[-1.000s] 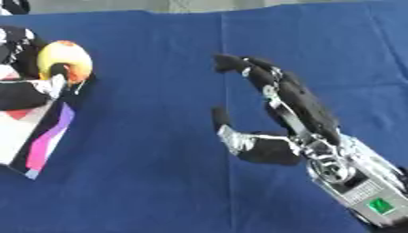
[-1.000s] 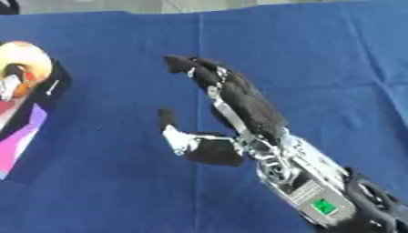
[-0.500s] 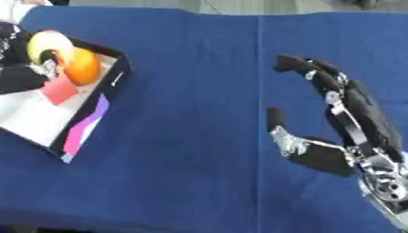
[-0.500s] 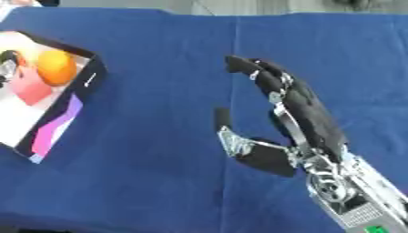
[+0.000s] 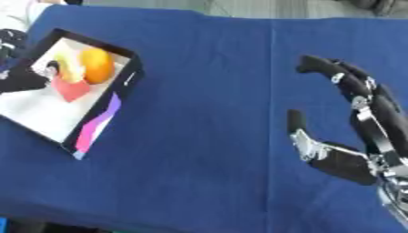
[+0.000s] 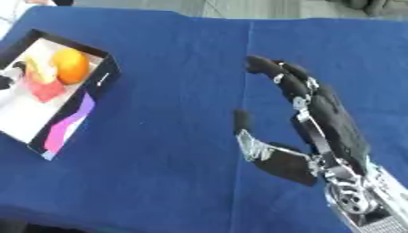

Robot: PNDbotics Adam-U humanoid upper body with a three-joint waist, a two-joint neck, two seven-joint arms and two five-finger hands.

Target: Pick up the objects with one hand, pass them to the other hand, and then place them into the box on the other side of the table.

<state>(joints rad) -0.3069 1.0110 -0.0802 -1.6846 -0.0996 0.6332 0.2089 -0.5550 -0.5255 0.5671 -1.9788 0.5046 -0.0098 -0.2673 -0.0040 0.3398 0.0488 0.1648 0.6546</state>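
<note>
A black-rimmed box (image 5: 130, 78) with a white floor lies at the left of the blue table. In it lie an orange (image 5: 97, 65), a pale yellow thing (image 5: 67, 68) and a red piece (image 5: 72, 89). A dark part of my left hand (image 5: 22, 80) shows at the box's left side, next to the yellow thing; whether it touches it is unclear. My right hand (image 6: 323, 120) hovers over the table at the right, palm facing left. It is open, with fingers gently arched and thumb out, and holds nothing.
The blue cloth (image 5: 207, 118) covers the whole table between the box and my right hand. The table's far edge (image 5: 239, 16) runs along the top, with grey floor beyond. A dark object (image 5: 8, 40) sits at the left edge.
The camera has tilted, so the whole picture shifted right and down. The pale yellow thing, held up by my left hand a second ago, now lies in the box. My right hand kept its open pose.
</note>
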